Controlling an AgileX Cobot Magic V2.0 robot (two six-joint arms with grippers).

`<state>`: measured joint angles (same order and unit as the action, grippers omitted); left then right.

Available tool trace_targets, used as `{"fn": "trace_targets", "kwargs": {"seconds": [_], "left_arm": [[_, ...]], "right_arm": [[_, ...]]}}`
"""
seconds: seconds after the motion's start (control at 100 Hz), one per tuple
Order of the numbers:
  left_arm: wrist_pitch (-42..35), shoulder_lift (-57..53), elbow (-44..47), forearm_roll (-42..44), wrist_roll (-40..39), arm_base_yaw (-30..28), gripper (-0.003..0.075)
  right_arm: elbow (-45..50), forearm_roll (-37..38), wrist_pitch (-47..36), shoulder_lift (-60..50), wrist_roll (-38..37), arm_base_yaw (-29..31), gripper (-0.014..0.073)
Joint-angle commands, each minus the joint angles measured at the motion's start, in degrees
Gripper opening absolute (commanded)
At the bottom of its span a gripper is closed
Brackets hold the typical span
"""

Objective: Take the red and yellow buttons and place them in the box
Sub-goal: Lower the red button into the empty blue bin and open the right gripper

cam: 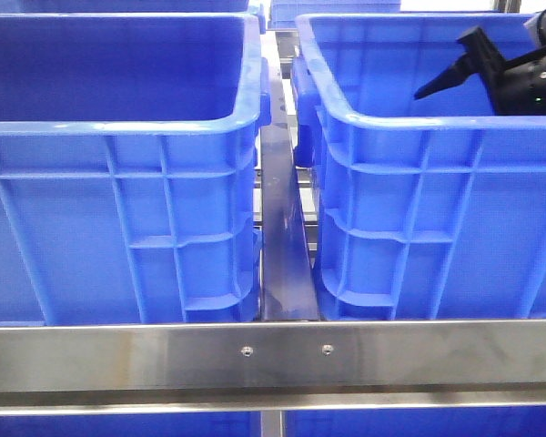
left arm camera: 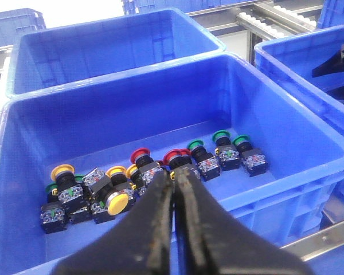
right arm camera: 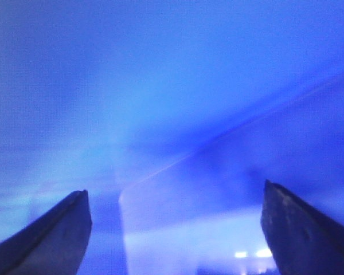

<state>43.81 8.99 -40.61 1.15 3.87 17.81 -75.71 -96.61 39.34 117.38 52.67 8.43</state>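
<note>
Red buttons [left arm camera: 140,153] [left arm camera: 173,156] and yellow buttons [left arm camera: 117,201] [left arm camera: 63,170] lie mixed with green ones [left arm camera: 221,136] on the floor of the left blue bin [left arm camera: 309,149]. My left gripper [left arm camera: 175,175] hangs shut and empty above that bin's near side, its tips over the red buttons. From the front, the bin's wall [cam: 118,127] hides the buttons, and the left gripper is out of that view. My right gripper [cam: 446,64] is inside the right blue box [cam: 419,118], open and empty. Its wrist view shows the gripper [right arm camera: 175,189] against blurred blue plastic.
A steel rail [cam: 273,350] runs across the front below both bins. A narrow gap with a metal strip [cam: 280,228] separates them. More blue bins [left arm camera: 103,46] stand behind, beside a roller conveyor [left arm camera: 275,17]. The right arm [left arm camera: 332,63] shows in the neighbouring box.
</note>
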Motion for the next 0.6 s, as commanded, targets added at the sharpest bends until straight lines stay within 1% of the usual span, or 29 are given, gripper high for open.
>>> {"fn": "trace_targets", "kwargs": {"seconds": [0.0, 0.16, 0.26, 0.45, 0.59], "left_arm": [[-4.8, 1.0, -1.3, 0.0, -0.5, -0.1, -0.0019], [-4.8, 1.0, -1.3, 0.0, -0.5, -0.1, -0.0019], [-4.8, 1.0, -1.3, 0.0, -0.5, -0.1, -0.0019], [-4.8, 1.0, -1.3, -0.1, -0.5, -0.1, -0.0019], [-4.8, 1.0, -1.3, -0.1, -0.5, -0.1, -0.0019]], "right_arm": [[-1.8, -1.2, 4.3, -3.6, 0.3, 1.1, 0.0626], [-1.8, -0.6, 6.9, -3.6, 0.3, 1.7, 0.0625], [-1.8, 1.2, 7.5, -4.2, 0.4, 1.7, 0.0625], [-1.8, 6.1, 4.4, -8.3, 1.0, 1.7, 0.0625], [-1.8, 10.0, 3.7, -12.0, 1.0, 1.7, 0.0625]]}}
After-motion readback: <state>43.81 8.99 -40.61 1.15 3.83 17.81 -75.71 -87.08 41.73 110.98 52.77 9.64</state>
